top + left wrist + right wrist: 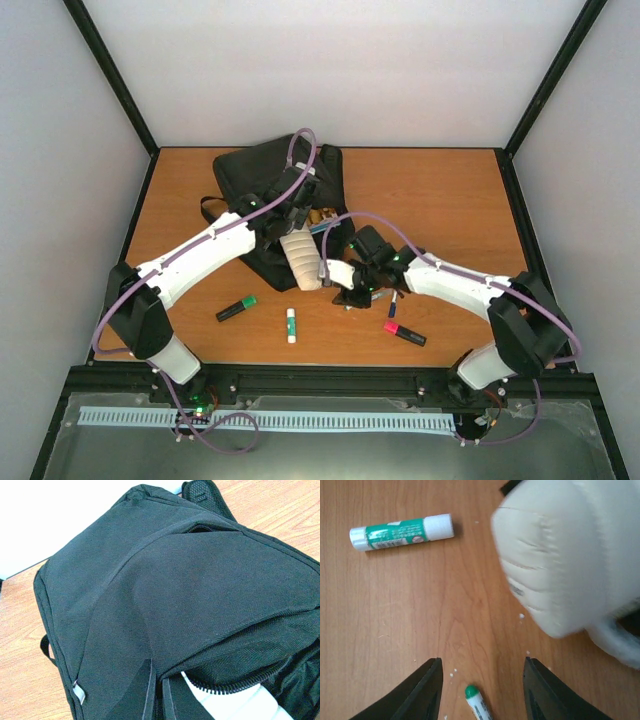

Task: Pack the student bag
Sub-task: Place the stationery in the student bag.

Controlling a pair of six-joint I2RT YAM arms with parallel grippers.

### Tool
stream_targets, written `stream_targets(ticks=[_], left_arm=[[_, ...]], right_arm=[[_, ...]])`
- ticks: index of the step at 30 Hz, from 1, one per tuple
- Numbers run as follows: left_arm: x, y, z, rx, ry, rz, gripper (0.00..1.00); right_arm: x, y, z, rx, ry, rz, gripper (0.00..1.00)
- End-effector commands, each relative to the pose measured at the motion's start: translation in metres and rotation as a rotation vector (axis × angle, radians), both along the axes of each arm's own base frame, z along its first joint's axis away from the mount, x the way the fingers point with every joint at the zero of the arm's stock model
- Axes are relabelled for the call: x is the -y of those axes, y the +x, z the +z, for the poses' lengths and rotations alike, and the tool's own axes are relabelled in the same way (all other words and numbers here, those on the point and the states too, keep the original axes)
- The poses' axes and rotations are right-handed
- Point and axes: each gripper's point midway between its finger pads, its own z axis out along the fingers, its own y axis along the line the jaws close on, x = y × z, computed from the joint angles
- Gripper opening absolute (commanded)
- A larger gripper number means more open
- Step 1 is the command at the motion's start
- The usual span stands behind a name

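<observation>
Two pincers differ: only your right wrist view shows the right pincer (482, 662) spread around a green-tipped white pen (477, 702); the left pincer (290, 215) pinches the large black fabric backpack (175, 580).

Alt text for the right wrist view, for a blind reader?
The open right gripper straddles a green-tipped pen on the wooden table, not touching it. A green-labelled glue stick lies upper left; a blurred cream pencil case fills the upper right.

student bag (150, 580): matt black woven cloth; table (420, 610): smooth wood grain
</observation>
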Motion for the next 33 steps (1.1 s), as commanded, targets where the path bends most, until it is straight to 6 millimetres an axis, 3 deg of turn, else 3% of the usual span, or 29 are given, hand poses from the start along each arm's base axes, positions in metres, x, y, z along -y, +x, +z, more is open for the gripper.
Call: stream_targets(ticks=[1, 5, 10, 19, 26, 33], left_arm=[[0.006, 0.001, 0.044, 0.097, -0.119, -0.004, 0.01], [0.008, 0.001, 0.047, 0.094, -0.124, -0.014, 0.01], [0.009, 0.000, 0.049, 0.090, -0.126, -0.024, 0.01], [0.014, -0.002, 0.047, 0.068, -0.136, -0.053, 0.01], [0.015, -0.004, 0.048, 0.062, -0.142, -0.063, 0.01], [0.014, -0.006, 0.050, 0.061, -0.145, -0.068, 0.01]], right_arm=[[-0.015, 0.003, -0.007, 0.231, -0.054, 0.088, 0.43], [-0.027, 0.011, -0.012, 0.335, -0.098, 0.114, 0.32], [-0.041, 0.037, -0.001, 0.465, -0.096, 0.097, 0.23], [-0.067, 0.088, 0.017, 0.658, -0.094, 0.029, 0.20], [-0.084, 0.126, 0.018, 0.758, -0.121, -0.050, 0.20], [-0.099, 0.144, 0.025, 0.840, -0.078, -0.081, 0.25]])
